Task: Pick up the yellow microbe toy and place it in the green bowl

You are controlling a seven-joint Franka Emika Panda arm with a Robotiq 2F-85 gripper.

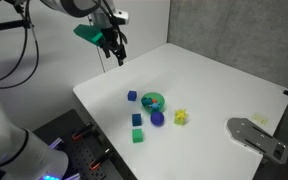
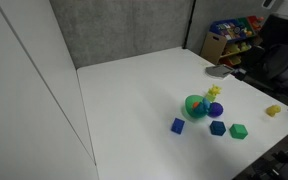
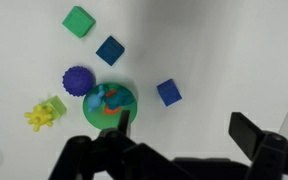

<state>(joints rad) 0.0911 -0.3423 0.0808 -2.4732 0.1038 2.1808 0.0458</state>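
Observation:
The yellow microbe toy (image 3: 38, 118) lies on top of a paler yellow-green block (image 3: 55, 104). It also shows in both exterior views (image 1: 181, 117) (image 2: 214, 92). The green bowl (image 3: 130, 100) stands just right of it in the wrist view and holds a blue and orange thing. The bowl shows in both exterior views (image 1: 147, 98) (image 2: 188, 104). My gripper (image 3: 184, 128) is open and empty, high above the table, with the bowl near one fingertip. In an exterior view it (image 1: 113, 47) hangs well above the table's far corner.
A purple-blue ball (image 3: 78, 80), two blue cubes (image 3: 110, 50) (image 3: 168, 93) and a green cube (image 3: 79, 21) lie around the bowl. A grey flat object (image 1: 256, 136) lies near the table edge, and a yellow lumpy toy (image 2: 273, 111) sits apart.

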